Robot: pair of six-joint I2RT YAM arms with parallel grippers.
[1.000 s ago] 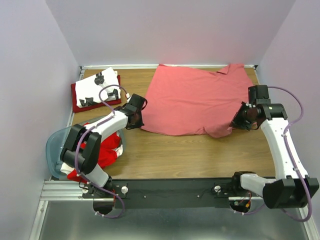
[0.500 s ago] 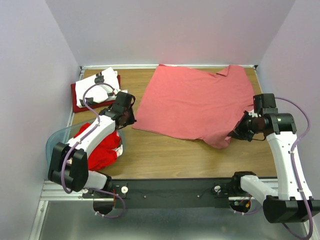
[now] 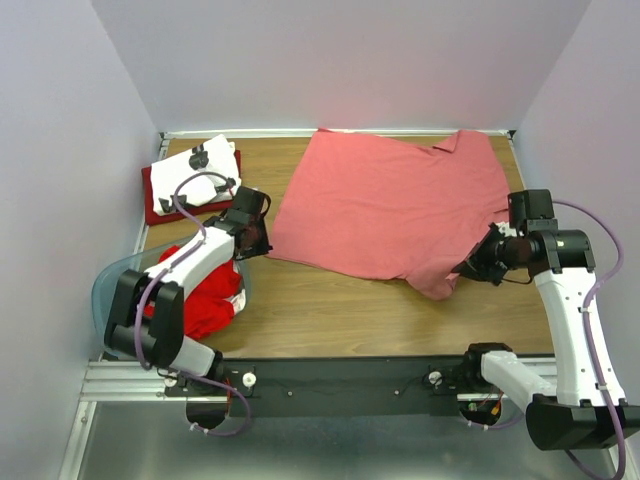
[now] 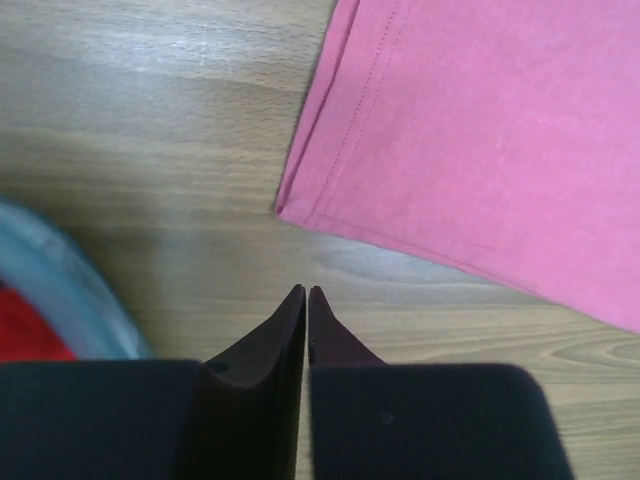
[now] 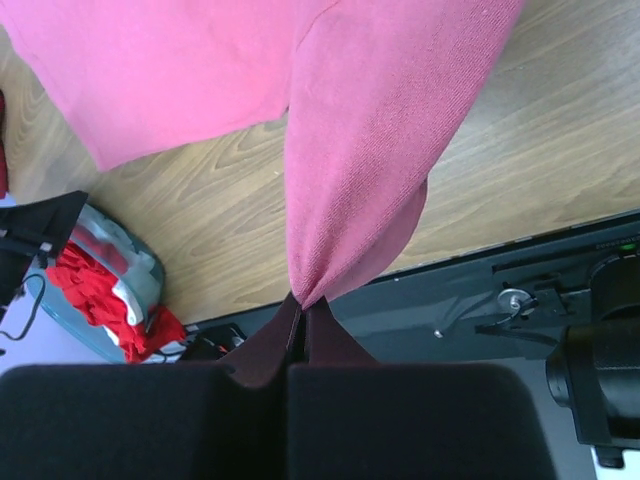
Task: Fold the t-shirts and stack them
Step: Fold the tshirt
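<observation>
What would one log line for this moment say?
left fingers: shut, empty, short of corner of salmon-pink collared cloth t-shirt | right fingers: shut on that shirt's bunched edge

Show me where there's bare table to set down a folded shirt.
Best room: the wood strip between the salmon-pink shirt's near hem and the black base rail. A smaller gap lies at the far edge between the folded stack and that shirt. The left side is crowded by the blue tub and left arm.

Wooden tabletop (image 3: 350, 310), pale lilac walls (image 3: 340, 60) on three sides
</observation>
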